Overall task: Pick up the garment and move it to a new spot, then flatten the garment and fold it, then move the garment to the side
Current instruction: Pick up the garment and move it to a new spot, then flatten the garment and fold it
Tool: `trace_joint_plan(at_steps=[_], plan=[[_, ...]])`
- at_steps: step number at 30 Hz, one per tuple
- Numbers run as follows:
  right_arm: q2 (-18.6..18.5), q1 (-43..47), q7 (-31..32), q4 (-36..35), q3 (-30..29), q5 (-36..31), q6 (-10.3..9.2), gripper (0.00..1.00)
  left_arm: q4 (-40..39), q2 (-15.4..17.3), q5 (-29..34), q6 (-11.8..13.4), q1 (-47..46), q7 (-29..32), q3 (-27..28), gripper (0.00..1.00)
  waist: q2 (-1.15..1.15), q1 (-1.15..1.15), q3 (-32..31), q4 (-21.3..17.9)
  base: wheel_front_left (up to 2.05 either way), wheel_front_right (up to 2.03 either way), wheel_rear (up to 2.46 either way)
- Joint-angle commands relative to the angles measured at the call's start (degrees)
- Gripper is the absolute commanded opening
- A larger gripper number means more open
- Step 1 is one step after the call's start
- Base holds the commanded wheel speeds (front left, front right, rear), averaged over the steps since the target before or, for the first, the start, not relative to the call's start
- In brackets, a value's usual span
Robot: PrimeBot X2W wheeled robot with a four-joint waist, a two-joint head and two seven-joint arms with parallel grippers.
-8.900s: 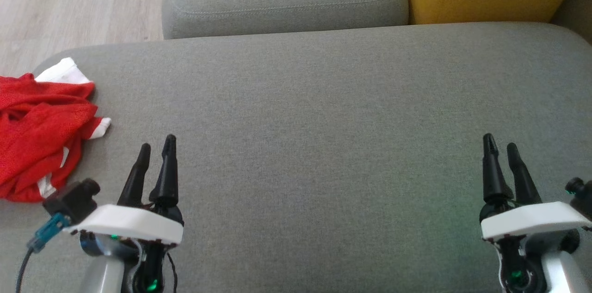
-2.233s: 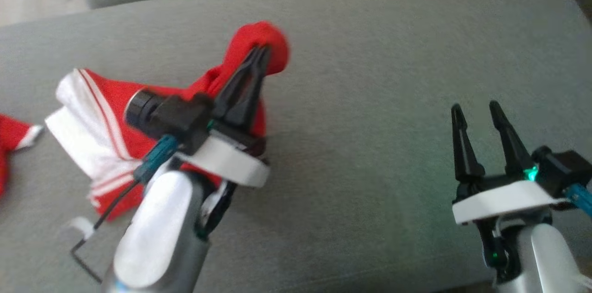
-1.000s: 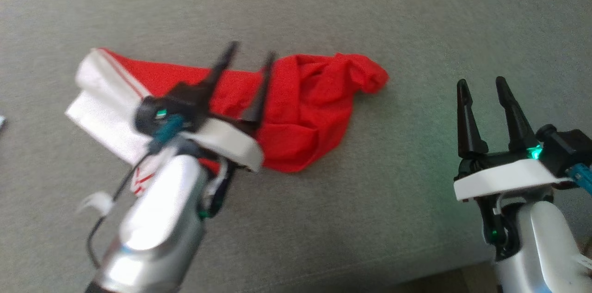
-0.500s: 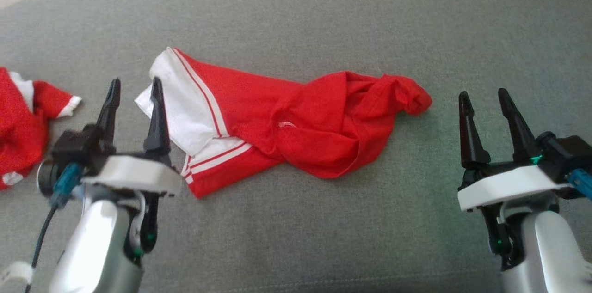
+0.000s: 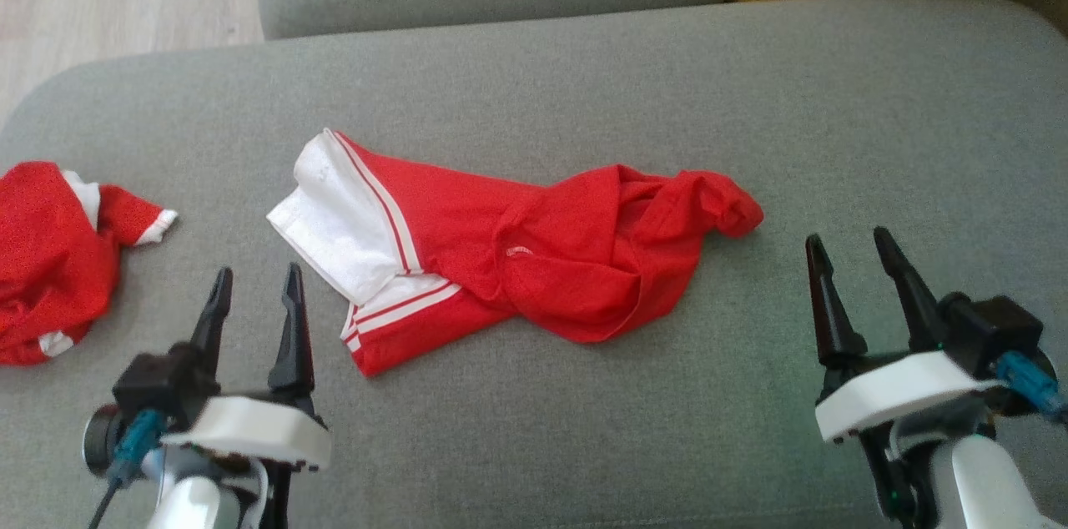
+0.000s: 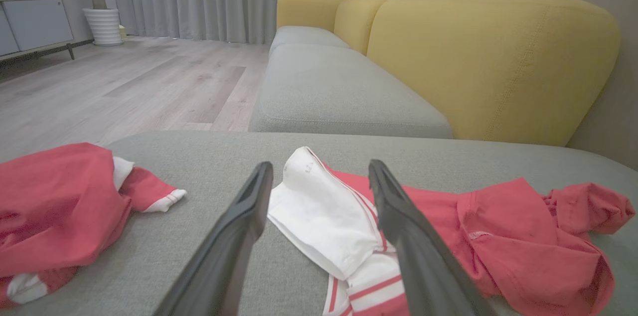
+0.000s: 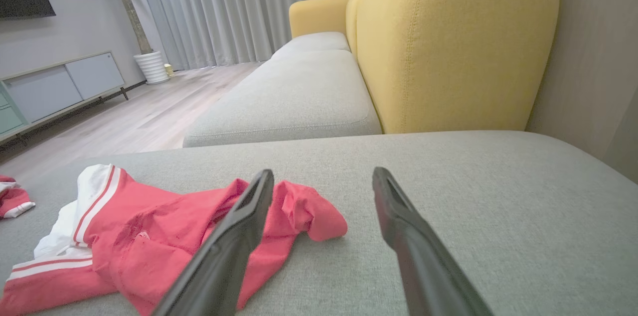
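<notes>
Garment (image 5: pixel 534 262), red, white-banded at one end: location? (Clerk)

Middle of the grey seat cushion (image 5: pixel 584 70), crumpled. Long axis runs left to right, white end toward the cushion's left edge, bunched red end toward its right. (Checker)

Left gripper (image 5: pixel 256 274)? (Clerk)

Fingers spread wide, nothing held. It sits toward the near edge, and the white end lies just ahead of it and slightly right. (Checker)

Right gripper (image 5: pixel 847 239)? (Clerk)

Likewise wide apart and empty. The bunched end lies ahead of it and to its left. (Checker)

Nearer arm? (Clerk)

Neither, by my reckoning, since each has one end close by. Flattening likely takes both. A second red garment (image 5: pixel 50 262) lies at the left edge, apart. (Checker)
</notes>
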Motion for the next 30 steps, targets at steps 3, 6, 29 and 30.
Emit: trace_joint_plan(at_steps=[3,6,29,30], plan=[[-0.2,0.5,0.7,-2.6,1.1,-0.3,-0.04,1.0,-2.5,1.8,0.7,0.6,-0.3,-0.1,1.6,1.0,0.0,0.0,-1.6,0.0,0.0,0.0,0.0],[-0.2,1.7,1.0,-3.1,0.9,-0.2,-0.04,1.0,-2.9,2.1,0.9,0.7,0.7,0.3,1.2,1.0,0.0,0.0,-2.5,0.1,0.0,0.0,0.0],[-0.2,2.3,2.1,-4.7,0.1,-0.3,-0.04,1.0,-3.8,2.5,0.1,1.5,1.0,1.4,0.4,1.0,0.0,0.0,-2.2,-0.1,0.0,0.0,0.0],[-0.2,2.3,2.1,-4.7,0.1,-0.3,-0.04,1.0,-3.7,2.5,0.1,1.5,1.0,1.4,0.4,1.0,0.0,0.0,-2.2,-0.1,0.0,0.0,0.0]])
